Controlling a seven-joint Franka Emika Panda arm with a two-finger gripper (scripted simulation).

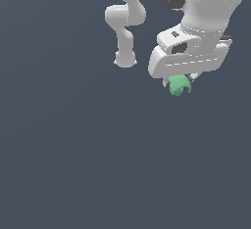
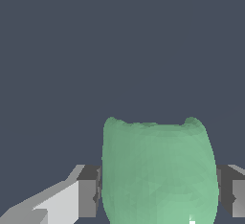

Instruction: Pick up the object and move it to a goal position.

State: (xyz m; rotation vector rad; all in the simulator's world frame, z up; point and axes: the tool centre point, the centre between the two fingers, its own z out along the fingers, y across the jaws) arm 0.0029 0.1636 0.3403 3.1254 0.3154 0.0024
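Note:
The object [image 1: 179, 85] is a small mint-green rounded lump with a notched underside. It sits just under my white gripper [image 1: 179, 80] in the exterior view, toward the upper right. In the wrist view the object [image 2: 158, 170] fills the space between my two fingers [image 2: 88, 192], which press against its sides. My gripper [image 2: 160, 192] is shut on the object. The fingertips are mostly hidden by the hand in the exterior view.
The white arm [image 1: 126, 27] rises behind the hand in the exterior view. A plain dark grey surface [image 1: 73, 164] lies all around.

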